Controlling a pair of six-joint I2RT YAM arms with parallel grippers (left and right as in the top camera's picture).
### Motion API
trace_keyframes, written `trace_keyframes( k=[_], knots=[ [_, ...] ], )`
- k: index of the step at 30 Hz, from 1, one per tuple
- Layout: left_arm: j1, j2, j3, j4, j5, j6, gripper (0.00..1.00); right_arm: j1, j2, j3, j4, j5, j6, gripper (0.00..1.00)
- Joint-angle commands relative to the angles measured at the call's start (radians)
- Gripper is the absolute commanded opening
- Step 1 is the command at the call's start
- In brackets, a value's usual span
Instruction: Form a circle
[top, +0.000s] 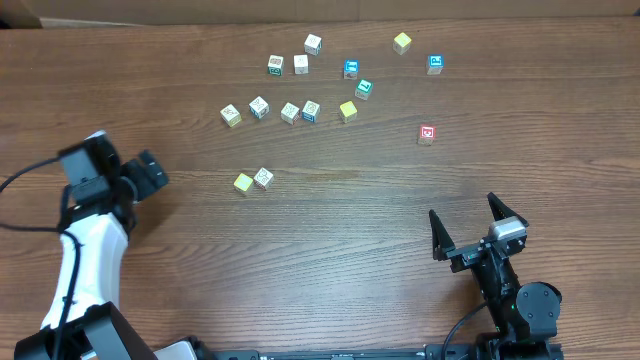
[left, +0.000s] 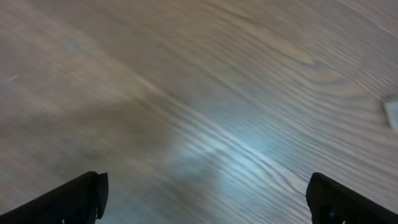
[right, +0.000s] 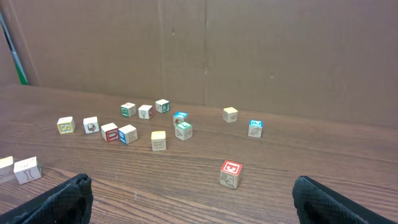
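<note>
Two touching cubes, yellow cube (top: 243, 183) and pale cube (top: 263, 178), line up left-to-right.

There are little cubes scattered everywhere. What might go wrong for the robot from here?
The yellow cube and pale cube sit close together, so the open left fingers might knock one away when bringing another cube. The row of cubes farther back is tightly spaced, so picking one may nudge its neighbours.

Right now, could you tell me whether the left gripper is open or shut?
Open. In the left wrist view, the left gripper has its fingers at opposite edges, bare table between.
</note>
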Motion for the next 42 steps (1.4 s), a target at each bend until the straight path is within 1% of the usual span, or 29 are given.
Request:
trace_keyframes(
  k=[1,30,32,42],
  knots=[
    [0.049,-0.015,-0.003,-0.018,0.004,-0.078,0.99,-0.002,-0.007,-0.01,0.006,0.0,0.0,1.0],
    [0.053,-0.015,-0.003,-0.021,0.003,-0.078,0.99,-0.002,-0.007,-0.01,0.006,0.002,-0.001,1.0],
    [0.052,-0.015,-0.003,-0.021,0.003,-0.078,0.99,-0.002,-0.007,-0.01,0.013,0.03,-0.001,1.0],
    [0.052,-0.015,-0.003,-0.021,0.003,-0.078,1.0,-0.002,-0.007,-0.01,0.051,0.012,0.0,1.0]
  ],
)
